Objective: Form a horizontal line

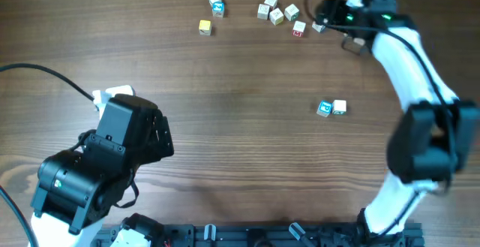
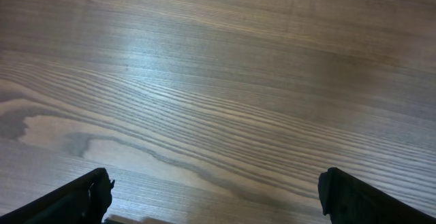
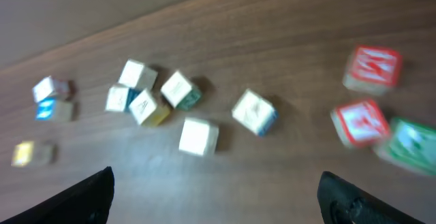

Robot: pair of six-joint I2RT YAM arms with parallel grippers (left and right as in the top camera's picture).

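Note:
The horizontal line is a short row of two cubes touching: a blue-teal cube and a pale cream cube, right of the table's centre. My right gripper hovers at the far right over the loose cubes; its view shows open, empty jaws above a cream cube, a blue-edged cube and two red cubes. My left gripper is open and empty over bare wood at the near left.
Loose cubes lie along the far edge: a yellow one, a white and blue pair, a cluster, a red one. A green cube sits at the right wrist view's edge.

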